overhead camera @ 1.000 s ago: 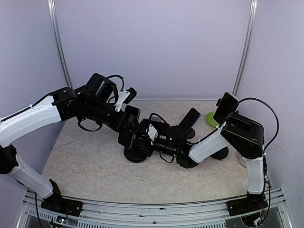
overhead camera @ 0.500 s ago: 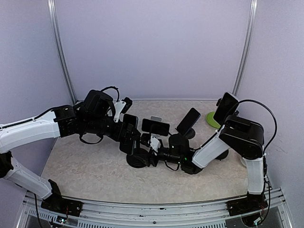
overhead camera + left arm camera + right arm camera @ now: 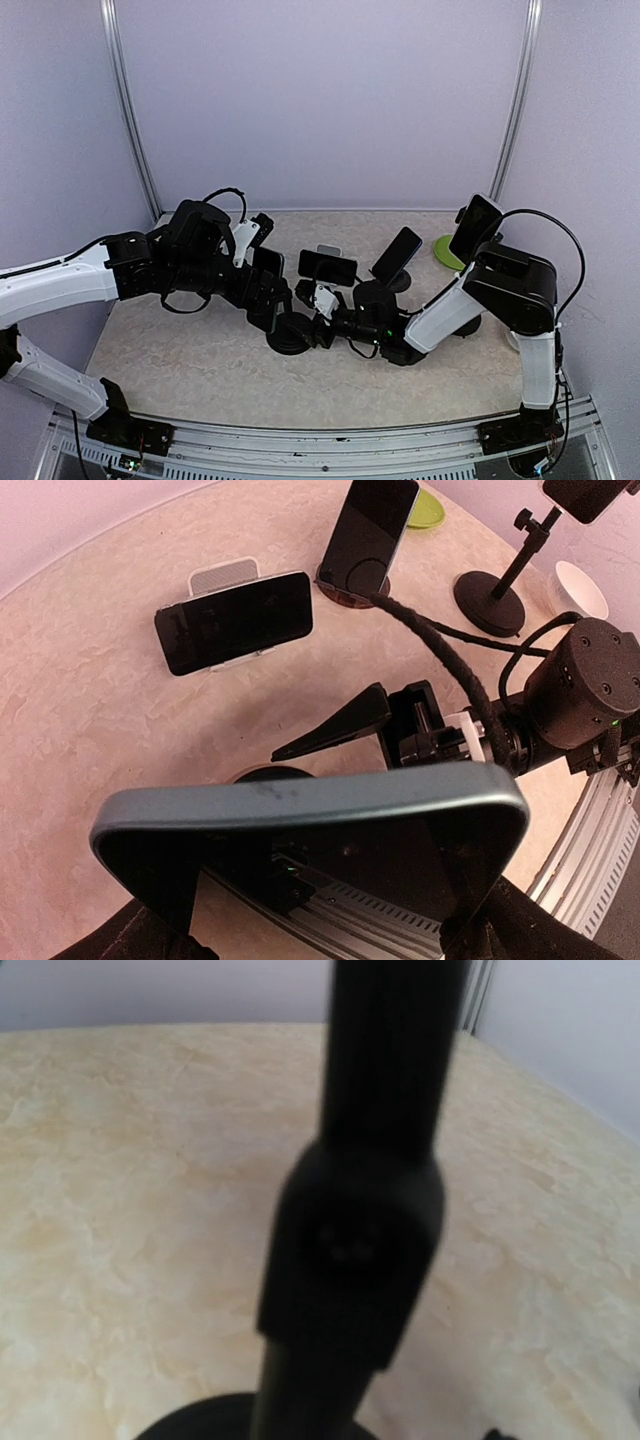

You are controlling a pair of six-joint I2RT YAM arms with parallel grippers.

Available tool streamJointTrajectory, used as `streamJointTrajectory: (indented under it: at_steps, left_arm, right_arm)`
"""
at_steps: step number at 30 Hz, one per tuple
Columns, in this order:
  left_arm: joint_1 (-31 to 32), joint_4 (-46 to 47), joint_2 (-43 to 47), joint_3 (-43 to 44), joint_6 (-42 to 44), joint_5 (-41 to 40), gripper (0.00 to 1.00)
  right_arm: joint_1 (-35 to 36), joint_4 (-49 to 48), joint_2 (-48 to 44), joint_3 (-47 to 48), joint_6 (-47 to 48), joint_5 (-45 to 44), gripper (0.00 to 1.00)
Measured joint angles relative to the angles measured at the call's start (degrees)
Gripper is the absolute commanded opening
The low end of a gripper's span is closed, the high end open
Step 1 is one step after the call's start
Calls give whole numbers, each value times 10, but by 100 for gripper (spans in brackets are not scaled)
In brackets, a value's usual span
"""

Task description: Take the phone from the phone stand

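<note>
My left gripper (image 3: 262,296) is shut on a dark phone with a blue-grey edge (image 3: 268,285), its fingers on the two long sides. In the left wrist view the phone (image 3: 310,805) fills the lower half between the fingers (image 3: 480,920). It is held at the top of the black phone stand (image 3: 290,338), whose round base (image 3: 262,774) shows just behind it. My right gripper (image 3: 318,305) is at the stand's pole, which stands blurred in the middle of the right wrist view (image 3: 355,1240). One of its fingers (image 3: 330,725) shows; I cannot tell its grip.
A black phone lies landscape on a white stand (image 3: 327,266) (image 3: 235,620). Another phone leans on a round stand (image 3: 398,252) (image 3: 372,530). A third sits on a tall stand at the right (image 3: 476,228). A green disc (image 3: 448,250) and a white bowl (image 3: 582,588) are nearby.
My left gripper has moved down and slightly left with the phone, and the stand has come down too. The right gripper has stayed at the stand's pole.
</note>
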State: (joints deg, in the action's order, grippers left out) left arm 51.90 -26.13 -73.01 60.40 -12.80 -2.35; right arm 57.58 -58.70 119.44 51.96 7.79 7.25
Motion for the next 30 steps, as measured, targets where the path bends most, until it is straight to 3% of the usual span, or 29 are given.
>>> streamJointTrajectory:
  at_steps: [11,30]
  left_arm:
    - [17,0,0,-3,18,-33,35]
    - [43,-17,0,-3,131,-100,34]
  right_arm:
    - [0,53,-21,0,3,19,64]
    - [-6,130,1,43,0,8,44]
